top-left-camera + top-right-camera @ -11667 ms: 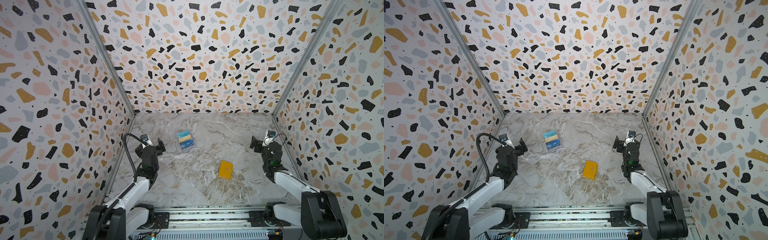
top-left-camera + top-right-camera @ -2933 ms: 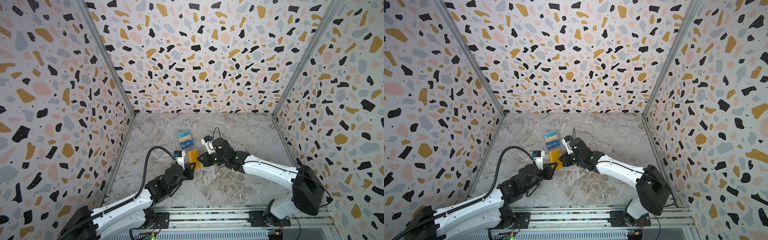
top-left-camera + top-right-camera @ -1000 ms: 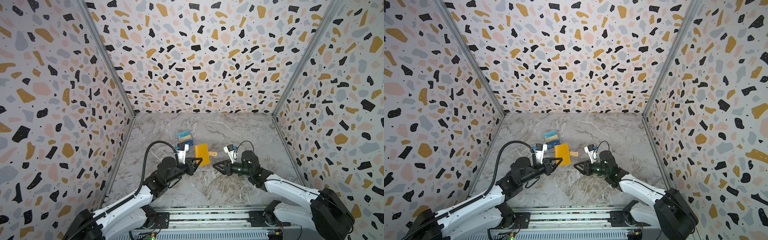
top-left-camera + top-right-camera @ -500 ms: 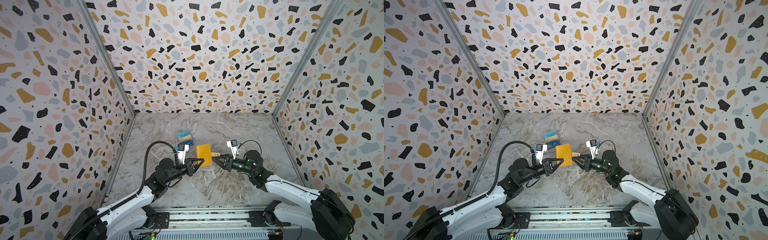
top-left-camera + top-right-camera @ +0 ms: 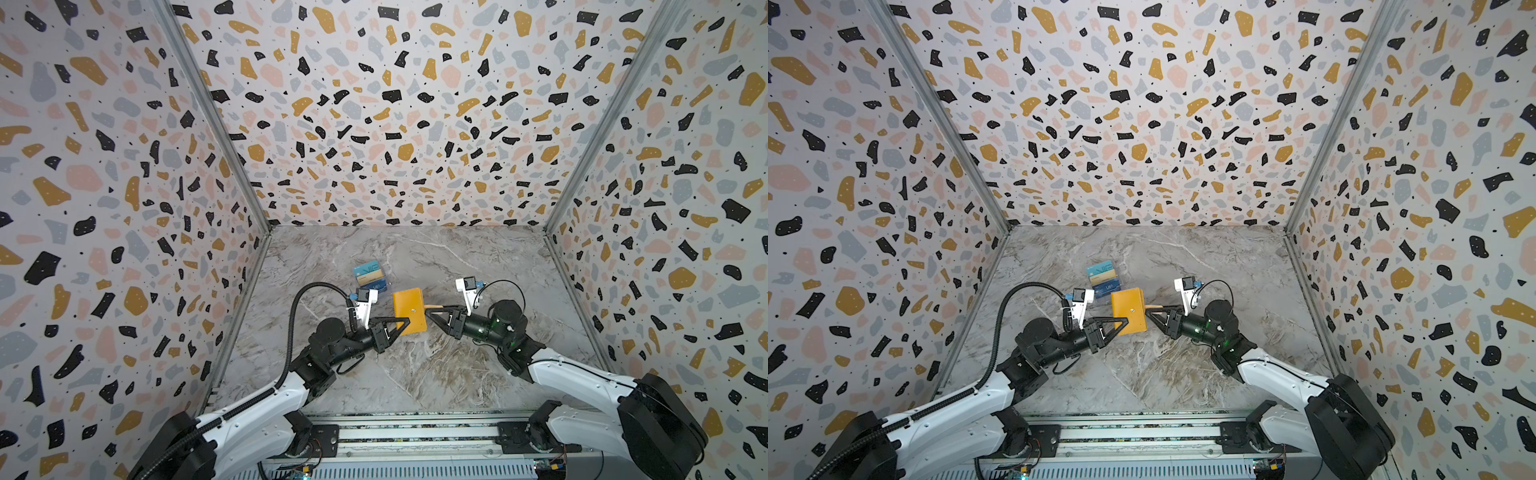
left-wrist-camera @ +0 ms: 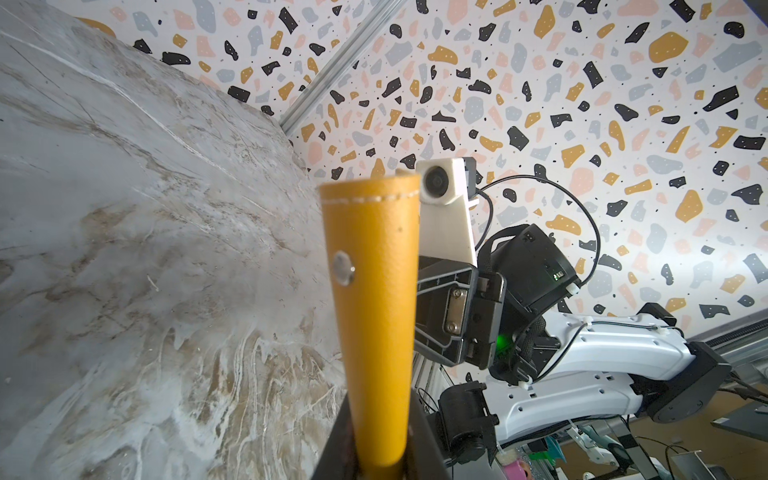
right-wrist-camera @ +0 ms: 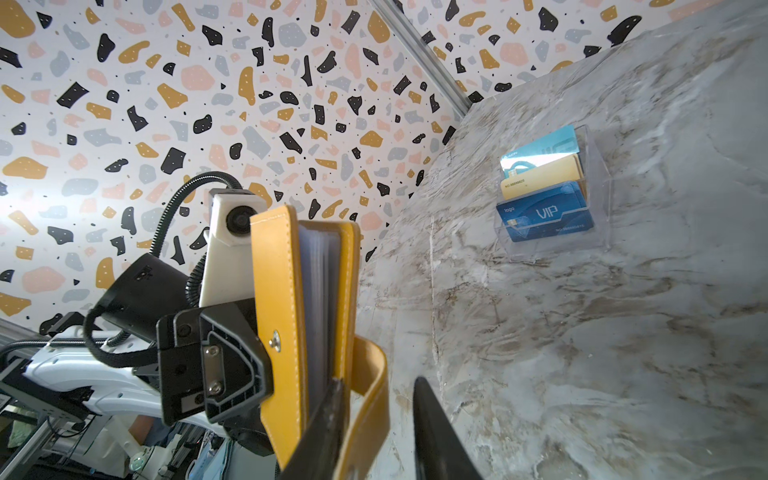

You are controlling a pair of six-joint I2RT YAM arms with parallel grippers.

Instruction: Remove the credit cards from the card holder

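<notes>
Card holder (image 5: 409, 311) held above counter (image 5: 415, 374), clamped in left fingers (image 6: 336, 453); right fingers (image 7: 436, 440) stand apart, straddling its snap tab (image 7: 370, 399).

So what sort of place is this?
Probably a robot test booth: speckled panel walls enclose a marble-look table, and a left arm and right arm on a metal rail handle a card holder.

Bright even light, soft shadows; wrist cams fisheye-warped w/ glare on teal card (image 7: 540, 150).

We can see a stack of plastic sleeves inside the card holder (image 7: 278, 291); the left gripper (image 6: 379, 455) is mostly cut off at the left wrist view's edge.
</notes>
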